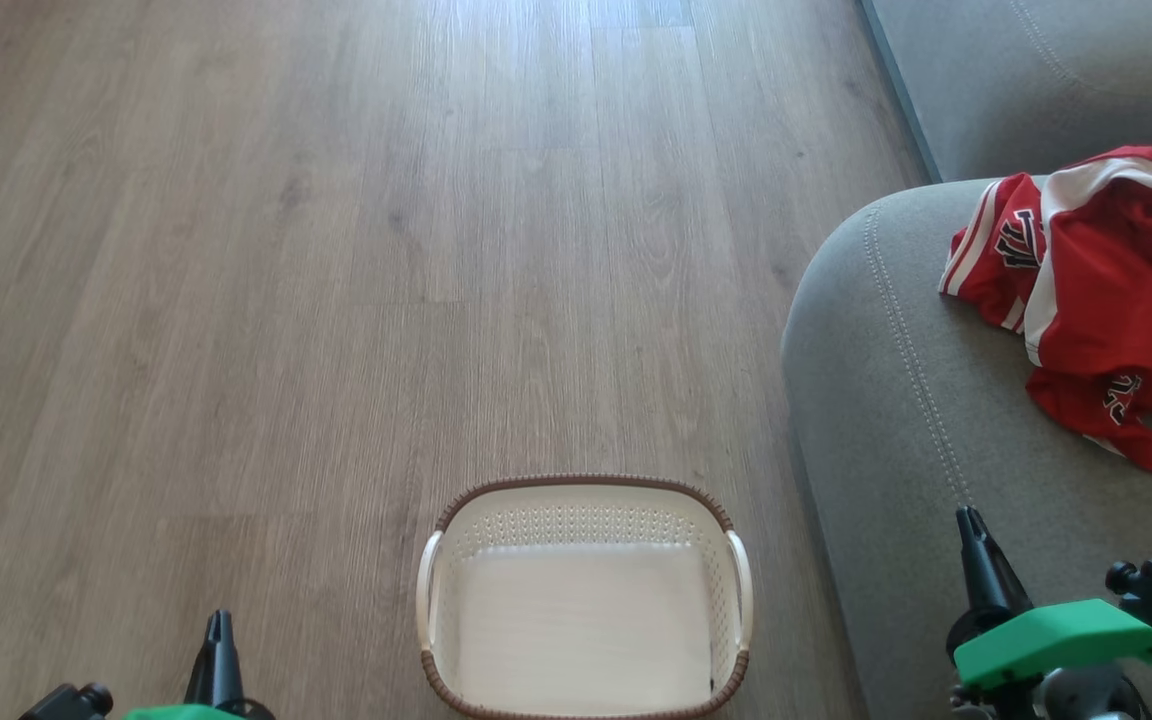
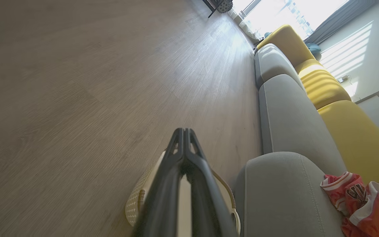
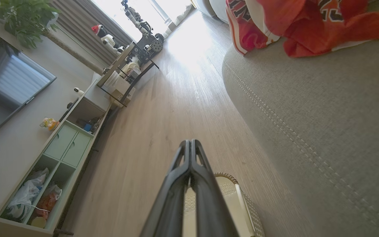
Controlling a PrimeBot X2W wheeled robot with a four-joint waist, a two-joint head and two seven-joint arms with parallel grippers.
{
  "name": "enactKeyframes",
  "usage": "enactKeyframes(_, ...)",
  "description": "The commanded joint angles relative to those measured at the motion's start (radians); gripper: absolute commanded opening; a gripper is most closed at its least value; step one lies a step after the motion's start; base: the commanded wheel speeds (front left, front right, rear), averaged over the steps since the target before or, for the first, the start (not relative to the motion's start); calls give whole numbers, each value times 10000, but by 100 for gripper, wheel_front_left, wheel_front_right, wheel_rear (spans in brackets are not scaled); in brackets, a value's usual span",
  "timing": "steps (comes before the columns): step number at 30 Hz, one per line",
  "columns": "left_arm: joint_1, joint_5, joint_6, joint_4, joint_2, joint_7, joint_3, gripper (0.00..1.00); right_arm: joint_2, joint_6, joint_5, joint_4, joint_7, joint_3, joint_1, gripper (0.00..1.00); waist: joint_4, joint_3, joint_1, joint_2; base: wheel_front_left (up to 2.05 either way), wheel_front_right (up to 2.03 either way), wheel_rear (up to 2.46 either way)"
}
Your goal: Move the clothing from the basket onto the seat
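Black letters (image 1: pixel 1021 240) edged in white show on the crumpled red clothing (image 1: pixel 1106 290), but folds leave no word readable.

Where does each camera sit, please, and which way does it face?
Head view: on the head, facing forward and down at floor, basket, seat and clothing; left gripper and right gripper at the bottom.
Left wrist view: on the left wrist, facing along its shut gripper, down the sofa towards a window.
Right wrist view: on the right wrist, facing along its shut gripper towards a shelf unit.
Shared: all three show basket, seat and clothing.
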Motion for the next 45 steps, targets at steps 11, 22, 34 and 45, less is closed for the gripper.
enactKeyframes(11, -664, -1147, -294, -483, -135, 354, 743, 0, -73, -2, 1523, -374, 292, -33, -749, 0, -65, 45, 0, 0, 0, 0, 0)
enactKeyframes(22, -825, -2114, -494, -610, -300, 670, 1127, 0, -102, -2, 2812, -382, 533, -79, -935, 0, -125, 87, 0, 0, 0, 0, 0)
enactKeyframes(34, -1001, -3166, -713, -748, -479, 1015, 1545, 0, -143, -3, 4224, -392, 785, -117, -1136, 0, -191, 132, 0, 0, 0, 0, 0)
enactKeyframes(45, -1163, -4133, -914, -875, -643, 1332, 1930, 0, -190, -3, 5534, -402, 1007, -139, -1320, 0, -251, 174, 0, 0, 0, 0, 0)
